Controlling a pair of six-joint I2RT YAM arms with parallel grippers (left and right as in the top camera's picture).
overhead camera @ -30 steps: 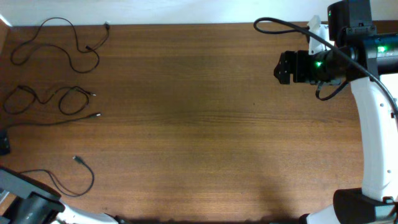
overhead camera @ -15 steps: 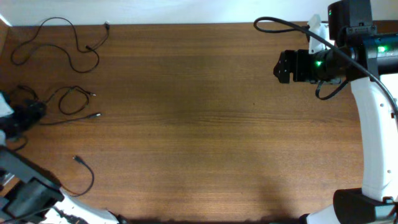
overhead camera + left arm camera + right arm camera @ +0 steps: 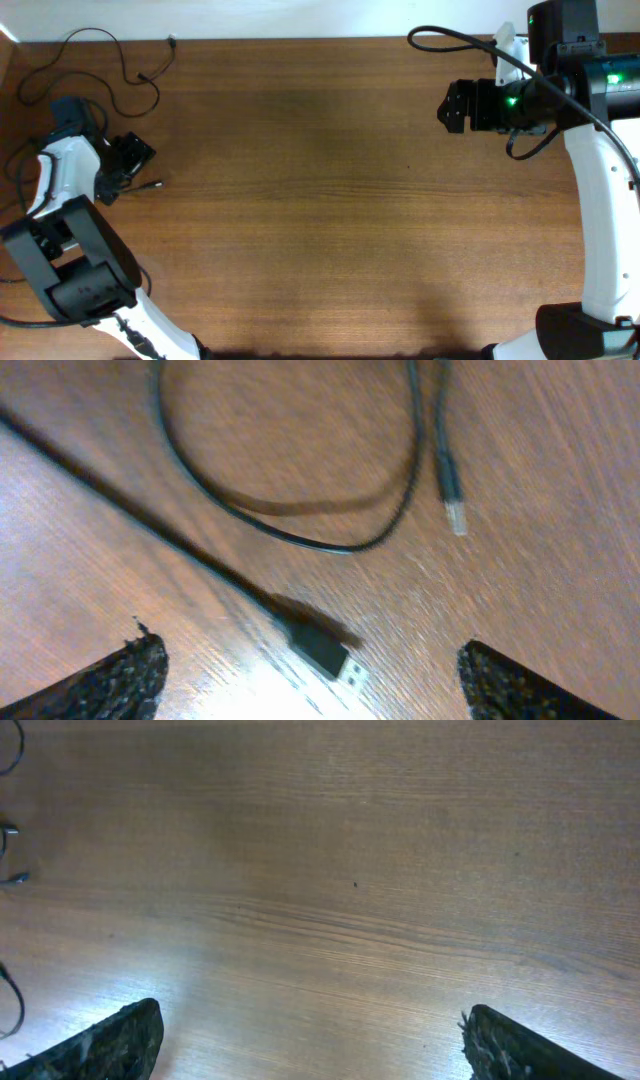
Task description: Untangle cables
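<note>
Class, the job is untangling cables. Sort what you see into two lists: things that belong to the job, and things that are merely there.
Belongs to the job:
thin cable with flat plug
looped thin cable beside it
left gripper, open above them

Merely there:
right gripper, open, far from the cables
thick cable wired to the right arm
table

Both arms wear white shells over black joints. The right arm (image 3: 600, 190), at three o'clock in the overhead view, has a green light (image 3: 513, 100) on its black wrist and a thick black cable (image 3: 412, 41) looping toward one o'clock (a single smooth arc). The right gripper (image 3: 447, 107) is black; on the left arm (image 3: 55, 175), the fingertips (image 3: 110, 680) look black and rough-edged
</note>
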